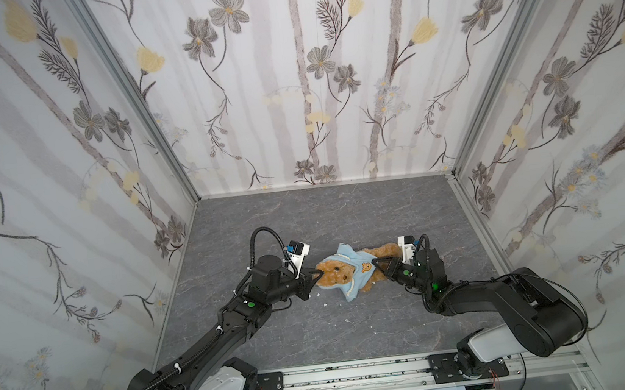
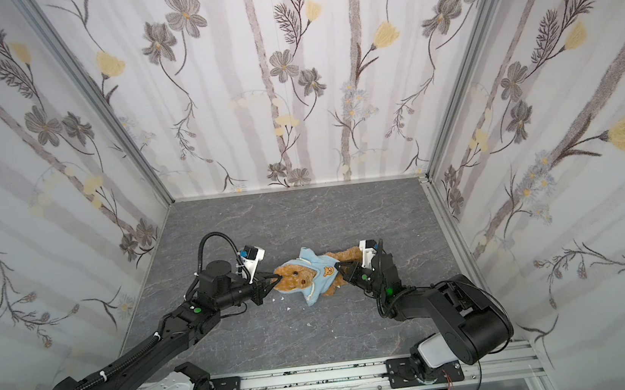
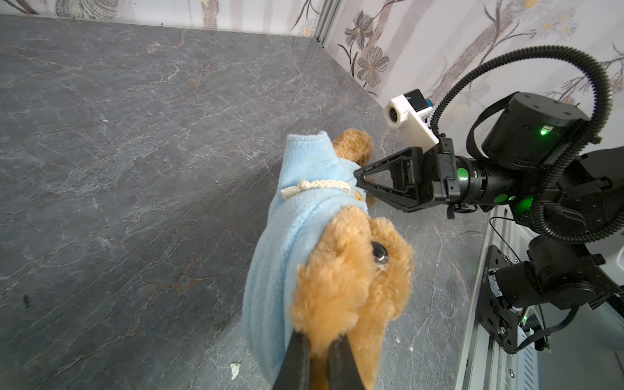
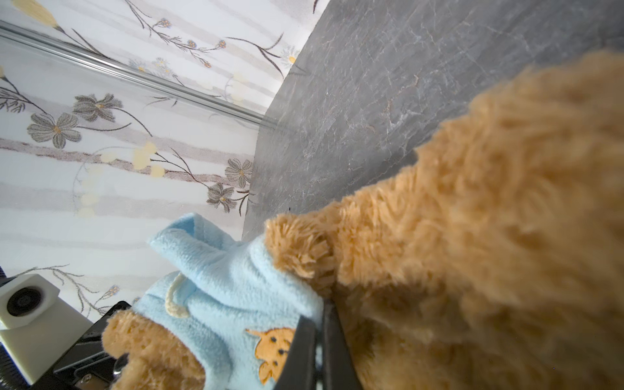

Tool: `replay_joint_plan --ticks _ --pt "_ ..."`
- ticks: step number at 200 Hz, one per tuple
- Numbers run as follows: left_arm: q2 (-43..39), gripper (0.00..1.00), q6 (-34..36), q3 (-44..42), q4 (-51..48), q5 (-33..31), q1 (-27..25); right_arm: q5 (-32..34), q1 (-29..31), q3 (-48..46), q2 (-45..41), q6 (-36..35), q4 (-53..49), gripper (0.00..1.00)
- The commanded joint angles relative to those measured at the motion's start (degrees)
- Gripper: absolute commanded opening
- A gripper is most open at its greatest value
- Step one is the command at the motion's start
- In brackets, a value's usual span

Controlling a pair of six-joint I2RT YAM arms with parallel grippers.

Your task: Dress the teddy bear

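In both top views the teddy bear [image 1: 333,275] [image 2: 293,279] is held up over the grey tabletop [image 1: 345,216] stretched between the two claws, its head at the left claw [image 1: 317,273] [image 2: 272,277] and its legs by the right claw [image 1: 374,262] [image 2: 336,266]. The left wrist view shows the left claw [image 3: 315,341] pinched tight on head fur. The right wrist view shows the right claw [image 4: 319,312] closed on the hem of the hooded top [image 4: 219,280], beside its bear emblem [image 4: 270,351]; a furry leg fills that view and hides much of the tabletop. White crumbs [image 1: 325,304] lie near the left claw
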Motion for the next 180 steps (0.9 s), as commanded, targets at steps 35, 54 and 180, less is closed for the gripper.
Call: replay_joint_plan --ticks 35,54,180 --pt "2.27 0.0 -19.31 5.78 2.13 -13.91 -1.52 20.39 6.83 10.84 -10.81 -29.49 -29.8 0.68" --pt "2.18 0.0 -24.27 6.42 2.13 -14.47 -1.83 27.6 11.16 11.99 -17.49 -37.49 -34.41 0.76" --pt "3.44 0.0 -23.99 7.73 1.69 -9.8 -3.51 12.09 25.12 25.92 -2.67 -48.56 -25.53 0.75"
